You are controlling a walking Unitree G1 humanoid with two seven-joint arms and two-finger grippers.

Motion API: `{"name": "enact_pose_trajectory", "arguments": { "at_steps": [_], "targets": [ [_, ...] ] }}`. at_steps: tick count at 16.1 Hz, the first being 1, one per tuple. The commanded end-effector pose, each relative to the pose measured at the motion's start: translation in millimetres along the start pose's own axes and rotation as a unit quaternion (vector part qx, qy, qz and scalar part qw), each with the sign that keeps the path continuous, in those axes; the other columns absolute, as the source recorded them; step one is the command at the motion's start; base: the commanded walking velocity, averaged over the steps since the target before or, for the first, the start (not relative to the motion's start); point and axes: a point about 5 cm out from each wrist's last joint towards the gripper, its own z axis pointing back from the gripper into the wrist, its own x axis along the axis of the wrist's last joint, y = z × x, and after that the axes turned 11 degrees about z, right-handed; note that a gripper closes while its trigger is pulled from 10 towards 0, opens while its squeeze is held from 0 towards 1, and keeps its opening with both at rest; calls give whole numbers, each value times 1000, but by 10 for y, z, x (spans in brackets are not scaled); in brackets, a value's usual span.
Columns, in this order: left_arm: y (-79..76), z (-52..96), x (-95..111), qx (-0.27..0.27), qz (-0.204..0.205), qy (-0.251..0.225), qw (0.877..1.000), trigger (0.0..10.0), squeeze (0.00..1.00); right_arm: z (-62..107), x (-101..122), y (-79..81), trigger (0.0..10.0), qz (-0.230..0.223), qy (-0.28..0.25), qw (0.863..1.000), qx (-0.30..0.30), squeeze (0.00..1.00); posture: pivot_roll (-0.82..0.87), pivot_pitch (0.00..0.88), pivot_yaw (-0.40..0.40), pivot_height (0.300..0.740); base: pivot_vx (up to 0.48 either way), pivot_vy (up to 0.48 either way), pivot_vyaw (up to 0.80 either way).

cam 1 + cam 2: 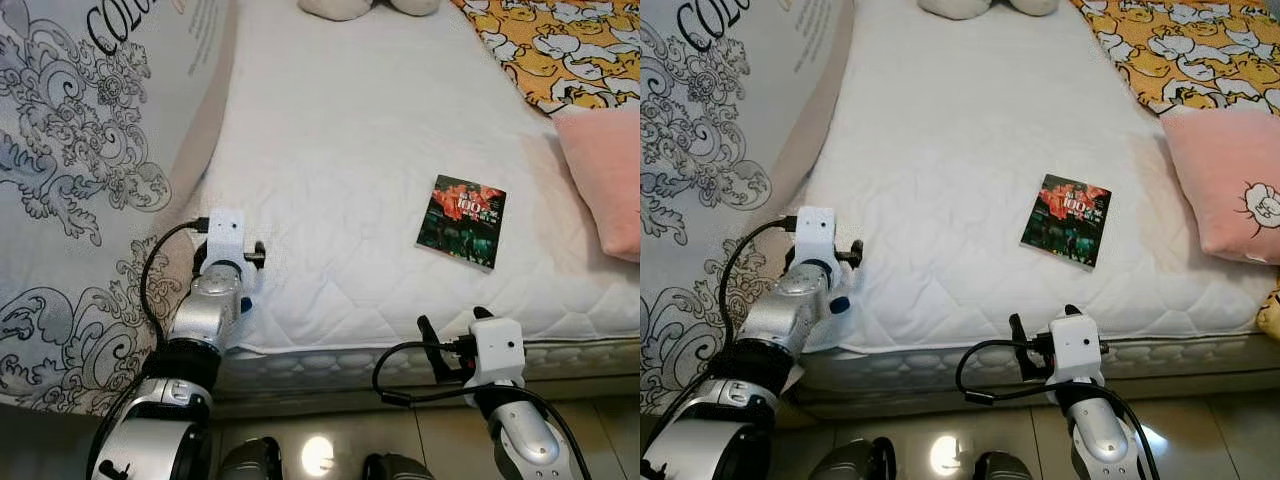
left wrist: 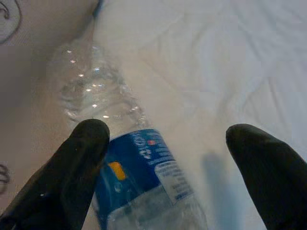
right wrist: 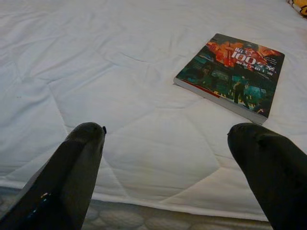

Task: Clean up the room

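A white quilted bed [image 1: 330, 150] lies before the robot, and a book [image 1: 461, 221] with a dark red-and-green cover lies flat on it toward the near right corner, well in from the near edge. A pink pillow [image 1: 1225, 180] rests at the right edge of the bed beside the book but apart from it, with an orange patterned blanket [image 1: 545, 45] at the far right corner and a pale plush toy [image 1: 340, 8] at the far edge.

The left pincer [image 2: 172, 167] hangs over the near left corner of the bed, by a grey-patterned fabric [image 1: 70, 160] that drapes along the left edge. The left wrist view shows a clear plastic bottle [image 2: 139, 177] with a blue label lying on the sheet between the widely parted fingers [image 2: 79, 163]; one finger looks to be touching the label, though the blur makes that uncertain.

The right pincer [image 3: 177, 172] hovers at the near edge of the bed, fingers spread wide and holding nothing (the right wrist view shows the book ahead of them, its bottom edge nearest). A glossy tiled floor [image 1: 320, 450] shows below the near edge.
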Motion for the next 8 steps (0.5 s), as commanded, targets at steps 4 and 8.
{"name": "enact_pose_trajectory", "arguments": {
  "at_steps": [4,8],
  "targets": [
    [72,-55,-263,32,21,53,998,10000,0,51,-3,12,10000,6,5,1000,2,24,-151,133,13,740,0,0,0],
    [23,-68,-352,22,71,83,994,10000,0,62,-11,2,10000,7,8,1000,1,27,-160,136,14,740,0,0,0]
  ]
}}
